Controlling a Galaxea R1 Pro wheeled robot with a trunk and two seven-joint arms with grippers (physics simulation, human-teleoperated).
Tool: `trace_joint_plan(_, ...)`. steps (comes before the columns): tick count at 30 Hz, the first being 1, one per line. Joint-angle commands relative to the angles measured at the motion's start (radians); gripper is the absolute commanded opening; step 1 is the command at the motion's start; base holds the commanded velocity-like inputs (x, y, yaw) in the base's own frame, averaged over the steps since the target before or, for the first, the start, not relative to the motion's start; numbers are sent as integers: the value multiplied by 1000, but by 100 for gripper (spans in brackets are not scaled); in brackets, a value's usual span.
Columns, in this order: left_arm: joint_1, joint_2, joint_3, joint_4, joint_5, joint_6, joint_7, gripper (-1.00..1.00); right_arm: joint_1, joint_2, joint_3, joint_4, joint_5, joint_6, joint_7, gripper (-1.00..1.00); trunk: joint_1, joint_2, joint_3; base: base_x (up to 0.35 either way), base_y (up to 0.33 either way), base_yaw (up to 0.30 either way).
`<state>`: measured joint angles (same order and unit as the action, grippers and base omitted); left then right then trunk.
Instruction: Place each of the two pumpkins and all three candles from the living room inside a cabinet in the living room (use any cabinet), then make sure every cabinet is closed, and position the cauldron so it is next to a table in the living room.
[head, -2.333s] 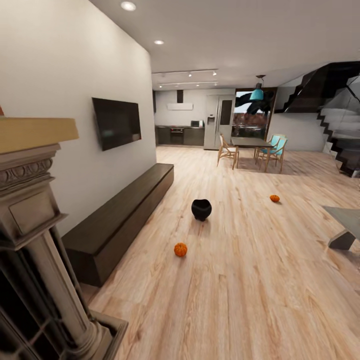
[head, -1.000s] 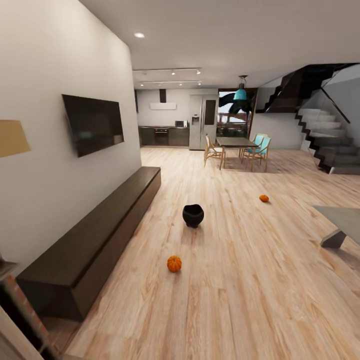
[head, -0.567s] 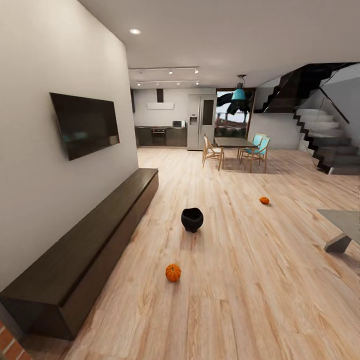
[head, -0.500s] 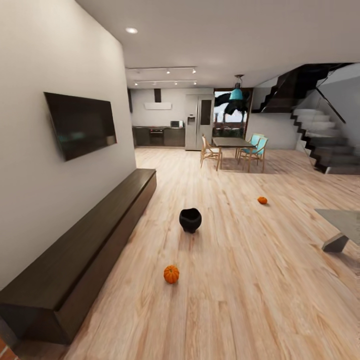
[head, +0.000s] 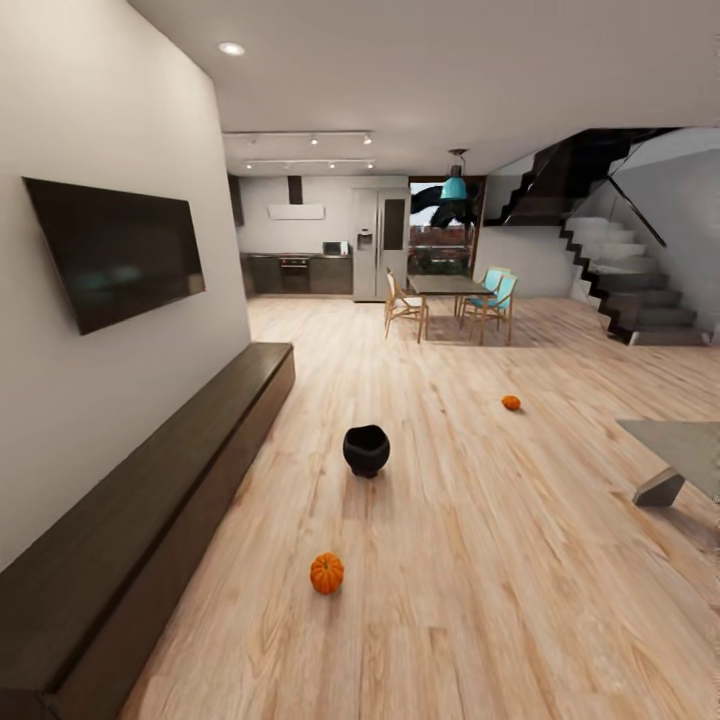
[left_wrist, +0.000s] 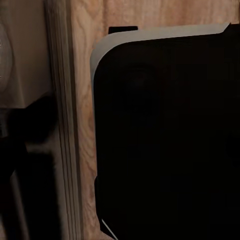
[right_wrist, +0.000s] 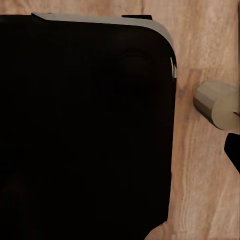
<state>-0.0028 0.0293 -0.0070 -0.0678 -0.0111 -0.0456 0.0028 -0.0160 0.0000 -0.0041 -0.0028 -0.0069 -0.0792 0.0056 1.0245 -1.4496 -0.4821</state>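
Pumpkins sit on the floor: one near, one far, cauldron between, cabinet shut along the wall. Step: approaching, nothing collected. Next: drive to near pumpkin, reach down. Jaws state can't tell, either arm.

Wall-mounted television, far dining table with chairs, staircase, grey low table.

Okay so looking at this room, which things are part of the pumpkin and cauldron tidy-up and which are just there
Part of the job:
near pumpkin, on the floor
far pumpkin, on the floor
cauldron, on the floor between them
cabinet, along the left wall, shut
grey table, at the right edge

Just there:
television
dining table and chairs
staircase
fridge
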Motion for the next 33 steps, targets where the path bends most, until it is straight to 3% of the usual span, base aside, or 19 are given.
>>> trace_joint_plan(1,0,1,-1,0,-1,-3,0,100,-1,0,0,1,-1,-4,1,100,0,0,-1,284,0,-230)
trace_joint_plan(22,0,1,-1,0,-1,-3,0,100,-1,0,0,1,-1,-4,1,100,0,0,-1,281,0,-156)
trace_joint_plan(33,0,0,-1,0,-1,-3,0,100,-1,0,-1,1,-1,-4,1,100,0,0,-1,127,-5,-255)
